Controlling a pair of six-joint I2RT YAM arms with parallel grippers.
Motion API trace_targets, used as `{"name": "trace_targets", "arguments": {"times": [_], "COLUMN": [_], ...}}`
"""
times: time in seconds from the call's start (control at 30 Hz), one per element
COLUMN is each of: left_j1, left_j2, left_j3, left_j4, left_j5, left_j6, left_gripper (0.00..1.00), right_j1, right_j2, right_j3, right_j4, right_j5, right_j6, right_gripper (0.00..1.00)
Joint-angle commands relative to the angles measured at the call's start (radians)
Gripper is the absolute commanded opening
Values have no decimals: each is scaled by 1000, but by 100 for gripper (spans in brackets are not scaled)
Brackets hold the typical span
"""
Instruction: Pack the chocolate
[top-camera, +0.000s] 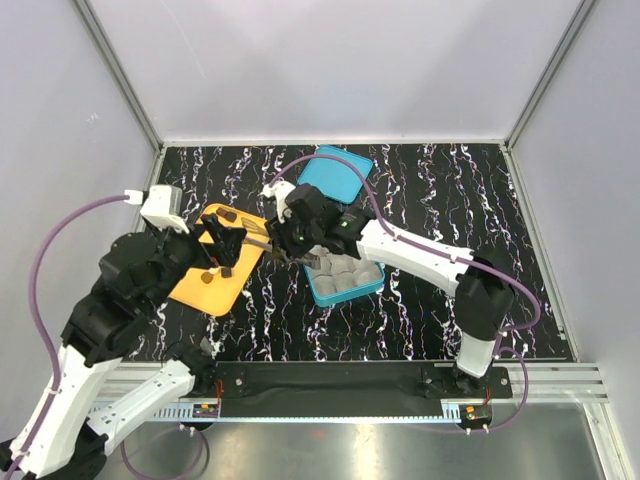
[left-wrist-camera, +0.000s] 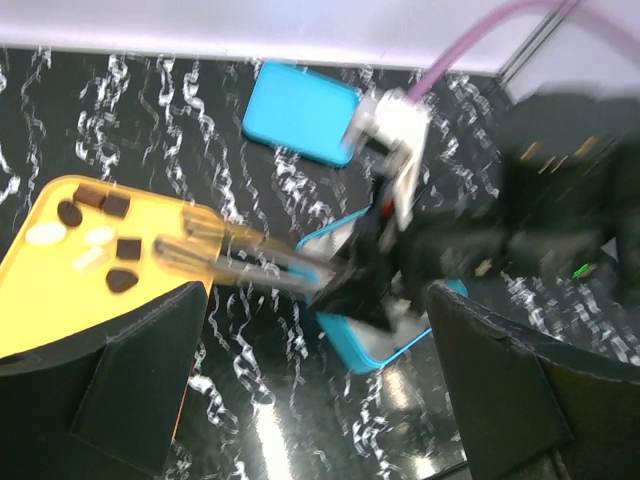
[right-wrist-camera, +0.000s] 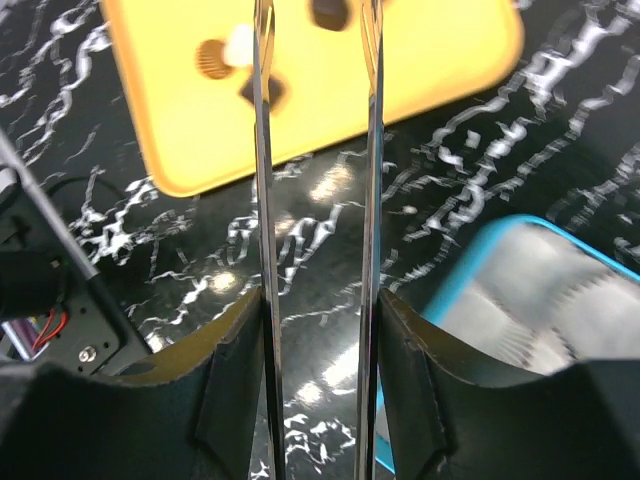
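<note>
Small bite-sized chocolate pieces (left-wrist-camera: 128, 248), dark brown and pale cream, lie scattered on the flat yellow plastic tray (left-wrist-camera: 40, 300). The right gripper (left-wrist-camera: 172, 237), its long thin metal fingers partly apart with nothing between them, reaches over the tray's edge from the side of the open blue box (top-camera: 315, 290) of paper cups (top-camera: 345, 268). The nearest dark square sits just ahead of its tips, roughly along their line. The left gripper (top-camera: 225, 245) hangs above the tray, jaws wide and empty; the right looks better placed.
</note>
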Motion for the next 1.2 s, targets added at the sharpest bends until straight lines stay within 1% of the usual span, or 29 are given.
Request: {"name": "trace_targets", "arguments": {"times": [0.0, 0.27, 0.47, 0.63, 0.77, 1.17], "left_j1": [-3, -1, -1, -1, -1, -1], "left_j2": [35, -3, -20, -22, -23, -31], "left_j3": [113, 137, 140, 142, 131, 102], "left_j4": [-29, -40, -40, -40, -40, -26], "left_j5": [15, -16, -40, -48, -52, -40], "left_j6": [-16, -7, -4, 5, 7, -4], "left_gripper": [99, 99, 99, 99, 99, 99], "right_j1": [38, 102, 122, 145, 167, 171], "right_j2": [-5, 102, 167, 185, 202, 228], "right_j3": [-15, 3, 0, -15, -15, -35], "right_j4": [154, 177, 206, 210, 186, 178], "right_j5": [-52, -17, 3, 20, 63, 95], "right_j6": [-45, -97, -121, -141, -161, -157], "right_gripper": [52, 52, 52, 52, 53, 53]}}
